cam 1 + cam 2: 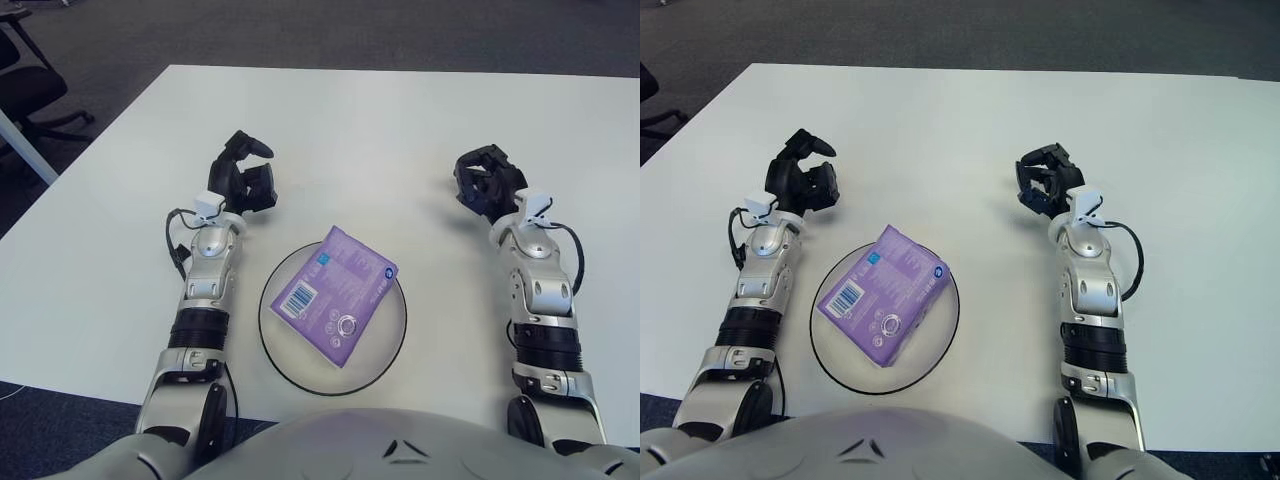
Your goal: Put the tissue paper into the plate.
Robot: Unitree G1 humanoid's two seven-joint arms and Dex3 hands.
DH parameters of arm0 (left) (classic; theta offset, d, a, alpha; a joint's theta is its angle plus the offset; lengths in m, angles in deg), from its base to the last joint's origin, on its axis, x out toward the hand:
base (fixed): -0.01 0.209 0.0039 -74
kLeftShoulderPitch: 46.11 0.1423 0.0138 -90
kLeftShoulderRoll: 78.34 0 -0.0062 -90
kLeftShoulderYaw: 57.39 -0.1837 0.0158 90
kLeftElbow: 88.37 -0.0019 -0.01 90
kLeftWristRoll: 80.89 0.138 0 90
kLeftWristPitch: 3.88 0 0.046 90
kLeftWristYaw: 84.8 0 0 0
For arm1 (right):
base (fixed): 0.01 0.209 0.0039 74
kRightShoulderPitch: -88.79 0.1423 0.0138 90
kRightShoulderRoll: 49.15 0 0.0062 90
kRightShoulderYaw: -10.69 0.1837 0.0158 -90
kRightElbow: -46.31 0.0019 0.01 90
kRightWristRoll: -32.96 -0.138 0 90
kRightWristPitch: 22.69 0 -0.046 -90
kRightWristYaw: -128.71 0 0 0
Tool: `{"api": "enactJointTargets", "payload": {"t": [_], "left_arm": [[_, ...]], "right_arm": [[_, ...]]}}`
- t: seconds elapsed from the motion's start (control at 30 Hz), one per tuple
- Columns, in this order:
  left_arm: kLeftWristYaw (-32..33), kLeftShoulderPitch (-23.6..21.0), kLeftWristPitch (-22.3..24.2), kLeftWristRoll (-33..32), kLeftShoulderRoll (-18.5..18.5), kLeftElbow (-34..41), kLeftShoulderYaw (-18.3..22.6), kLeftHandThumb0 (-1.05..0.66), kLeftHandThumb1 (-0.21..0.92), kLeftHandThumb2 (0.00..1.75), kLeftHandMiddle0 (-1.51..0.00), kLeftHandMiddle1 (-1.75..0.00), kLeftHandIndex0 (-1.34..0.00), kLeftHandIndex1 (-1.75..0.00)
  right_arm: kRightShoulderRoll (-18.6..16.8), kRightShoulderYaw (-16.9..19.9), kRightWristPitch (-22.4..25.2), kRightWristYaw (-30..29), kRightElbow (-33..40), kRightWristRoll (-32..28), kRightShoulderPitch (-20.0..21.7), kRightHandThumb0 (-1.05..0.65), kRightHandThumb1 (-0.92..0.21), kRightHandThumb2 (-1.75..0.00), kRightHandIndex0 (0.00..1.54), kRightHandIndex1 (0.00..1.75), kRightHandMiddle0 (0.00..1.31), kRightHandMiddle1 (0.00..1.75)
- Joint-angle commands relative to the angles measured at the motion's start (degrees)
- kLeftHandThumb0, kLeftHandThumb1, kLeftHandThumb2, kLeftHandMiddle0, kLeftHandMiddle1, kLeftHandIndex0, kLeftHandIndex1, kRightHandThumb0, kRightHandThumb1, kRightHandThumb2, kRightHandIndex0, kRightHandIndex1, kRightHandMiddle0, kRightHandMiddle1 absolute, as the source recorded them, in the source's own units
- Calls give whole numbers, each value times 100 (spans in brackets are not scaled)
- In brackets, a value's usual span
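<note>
Lying diagonally in the plate [385,345], the purple tissue pack [334,292] runs near-left to far-right. Left robot hand [246,182] curled, empty, nearer, up-left of pack. Right robot hand [486,182] curled, empty, farther off on desk [350,120].

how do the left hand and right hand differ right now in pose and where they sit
The left hand shows left of the plate, close to its rim; the right hand shows further off on the plate's right. The left hand's fingers are nearly closed with one arched upward; the right hand's are curled but more open. Both hold nothing, and the tissue pack lies in the plate.
</note>
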Motion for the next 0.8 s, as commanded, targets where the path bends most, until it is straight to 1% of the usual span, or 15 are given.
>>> {"api": "enactJointTargets", "payload": {"t": [0.0, 0.23, 0.37, 0.47, 0.57, 0.63, 0.77], "left_arm": [[-63, 756, 123, -28, 336, -231, -149, -44, 45, 116, -131, -175, -51, -175], [-159, 849, 307, -68, 331, -13, -196, -44, 45, 116, -131, -175, -51, -175], [-219, 907, 436, -98, 339, 123, -226, -44, 45, 116, -130, -175, -51, -175], [-237, 932, 499, -104, 348, 182, -235, -44, 45, 115, -130, -175, -51, -175], [-247, 962, 549, -86, 339, 243, -265, -44, 45, 115, -130, -175, -51, -175], [-245, 981, 578, -55, 331, 279, -290, -44, 46, 115, -130, -175, -51, -175], [-233, 1010, 636, -18, 328, 342, -332, -44, 46, 115, -129, -175, -50, -175]], "right_arm": [[-430, -17, -81, -169, 29, -121, -525, -37, -73, -78, 25, 127, 30, 175], [-541, -58, 38, -425, 117, -151, -715, -37, -75, -76, 27, 133, 29, 175], [-505, -52, -32, -490, -92, -142, -739, -37, -76, -74, 31, 136, 29, 175], [-476, -24, -157, -492, -309, -158, -716, -37, -77, -73, 38, 140, 28, 175], [-509, 15, -463, -504, -636, -195, -677, -37, -76, -75, 47, 144, 29, 175], [-554, 35, -729, -509, -817, -231, -663, -38, -73, -79, 56, 149, 31, 175], [-614, 49, -1181, -495, -1073, -309, -650, -39, -67, -87, 66, 159, 35, 175]]}}
